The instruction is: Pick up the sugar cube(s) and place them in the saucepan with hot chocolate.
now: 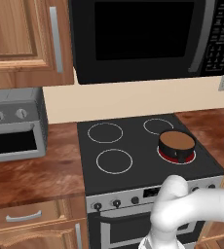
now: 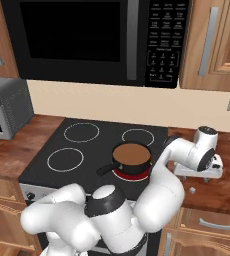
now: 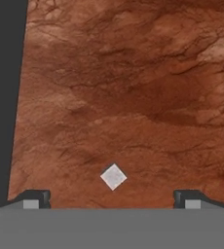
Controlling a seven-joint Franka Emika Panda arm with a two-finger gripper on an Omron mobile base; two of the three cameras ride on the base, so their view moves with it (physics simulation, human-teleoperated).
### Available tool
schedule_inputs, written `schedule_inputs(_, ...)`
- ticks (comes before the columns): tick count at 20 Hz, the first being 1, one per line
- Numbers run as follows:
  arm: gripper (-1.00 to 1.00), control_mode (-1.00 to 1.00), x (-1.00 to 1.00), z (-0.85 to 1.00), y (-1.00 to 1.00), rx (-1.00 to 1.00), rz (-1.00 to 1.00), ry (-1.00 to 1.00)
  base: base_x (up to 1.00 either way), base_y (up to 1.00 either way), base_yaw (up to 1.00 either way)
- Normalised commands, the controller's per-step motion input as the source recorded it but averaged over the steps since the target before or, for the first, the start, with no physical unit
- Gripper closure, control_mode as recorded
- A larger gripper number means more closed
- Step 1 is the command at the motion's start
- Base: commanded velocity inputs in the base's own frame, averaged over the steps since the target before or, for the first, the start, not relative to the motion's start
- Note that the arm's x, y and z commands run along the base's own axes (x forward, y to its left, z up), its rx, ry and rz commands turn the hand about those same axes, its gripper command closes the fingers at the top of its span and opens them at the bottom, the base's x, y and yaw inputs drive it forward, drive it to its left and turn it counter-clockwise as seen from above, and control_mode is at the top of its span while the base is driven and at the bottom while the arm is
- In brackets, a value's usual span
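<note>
Spread wide, my two small dark fingertips [image 3: 38, 198] rise at the bottom of the hand view with nothing pinched between them. My gripper [image 3: 112, 202] points down at a reddish-brown wood-grain counter [image 3: 133, 87]. One small white sugar cube [image 3: 113, 176] lies on that counter, turned corner-on so it reads as a diamond, between my two tips and apart from both. Along the left edge of this view runs the dark side of the black glass stovetop [image 3: 2, 97].

From the left base view, the short round dark saucepan with its flat brown hot chocolate [image 1: 177, 144] sits on the front right burner, whose ring glows red beneath it. The other three burner rings are bare white circles. A black microwave [image 1: 143, 36] hangs above the stove, wooden wall cabinets [image 1: 21, 39] flank it, and a grey toaster oven [image 1: 14, 126] stands on the counter to the left. My white arm crosses the lower right corner.

From the right base view, my arm bends up and over to the counter right of the stove, with my white hand above it. The sugar cube appears as a tiny white block on the wood, just below my hand and well apart from the saucepan, which stands on the glowing burner with its dark handle pointing toward the front left.
</note>
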Motion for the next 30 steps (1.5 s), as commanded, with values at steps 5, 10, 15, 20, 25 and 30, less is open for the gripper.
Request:
schedule_inputs(5,-1.00,-1.00,0.00,-0.30,0.00,0.00,0.00,0.02,0.00,0.00,0.00)
schedule_inputs(10,-1.00,-1.00,0.00,-0.41,0.00,0.00,0.00,0.00,0.00,0.00,0.00)
schedule_inputs(15,-1.00,-1.00,0.00,-0.39,0.00,0.01,0.00,0.00,0.00,0.00,0.00)
schedule_inputs(20,-1.00,-1.00,0.00,-0.18,0.00,0.02,0.00,0.00,0.00,0.00,0.00)
schedule_inputs(25,-1.00,-1.00,0.00,-0.09,0.00,0.01,0.00,0.00,0.00,0.00,0.00)
schedule_inputs(30,-1.00,-1.00,0.00,-0.06,0.00,0.00,0.00,0.00,0.00,0.00,0.00)
